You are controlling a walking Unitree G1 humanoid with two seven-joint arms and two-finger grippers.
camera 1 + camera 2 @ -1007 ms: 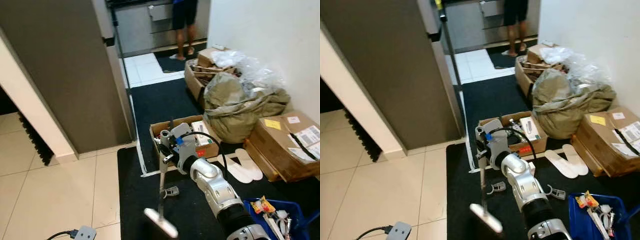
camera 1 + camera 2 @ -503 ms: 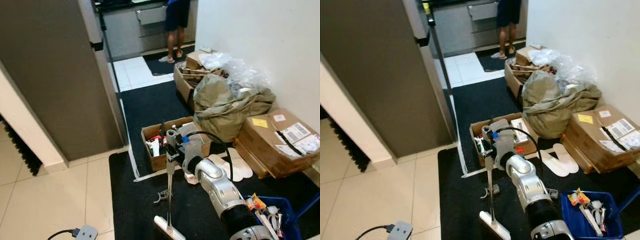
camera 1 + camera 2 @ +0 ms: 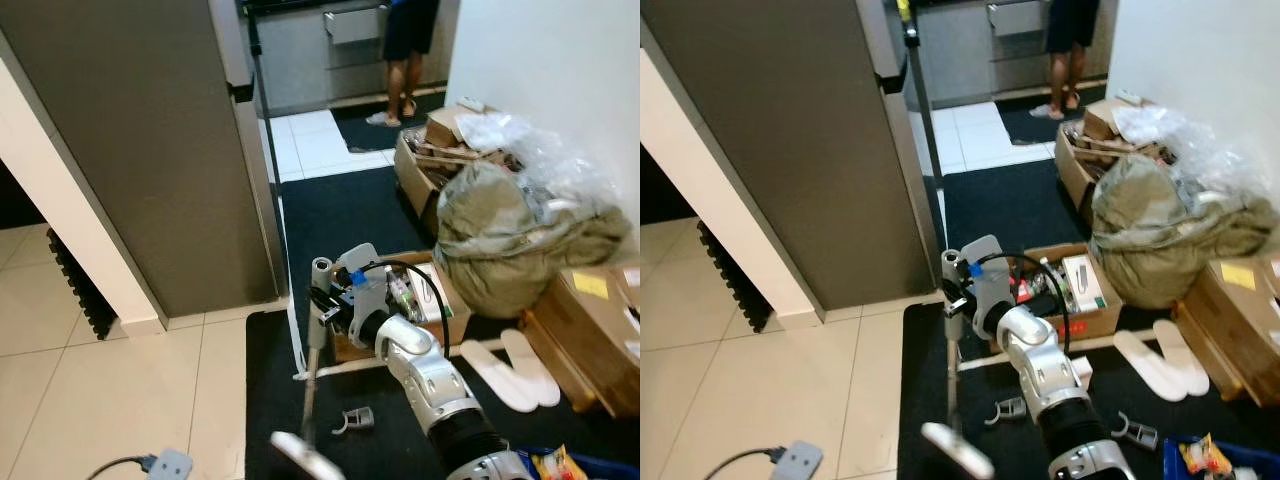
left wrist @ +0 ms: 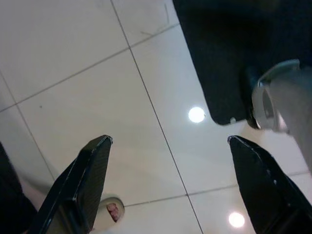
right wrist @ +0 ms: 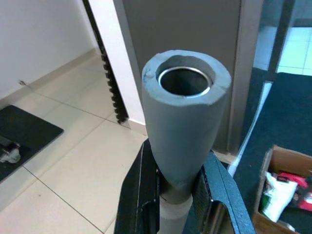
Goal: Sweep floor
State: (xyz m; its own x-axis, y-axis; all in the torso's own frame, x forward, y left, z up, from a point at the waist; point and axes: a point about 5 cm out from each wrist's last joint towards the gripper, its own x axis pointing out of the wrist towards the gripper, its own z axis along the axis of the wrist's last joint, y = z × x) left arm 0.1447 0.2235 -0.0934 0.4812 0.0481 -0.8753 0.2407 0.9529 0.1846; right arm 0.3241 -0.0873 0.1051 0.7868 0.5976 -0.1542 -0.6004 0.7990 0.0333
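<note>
At the near bottom edge, the broom head (image 3: 300, 458) rests low on the black mat (image 3: 275, 400), probably so that it can drag dirt across it. The broom handle (image 3: 312, 350) rises from there to the right gripper (image 3: 322, 300), whose fingers are clamped around the pole just under its grey foam top (image 5: 185, 131), a high grip that likely gives a long sweep. The left gripper (image 4: 170, 180) hangs wide open above the tiled floor (image 4: 97, 73). Behind the handle stands a cardboard box (image 3: 440, 315), and far off a person (image 3: 405, 50).
</note>
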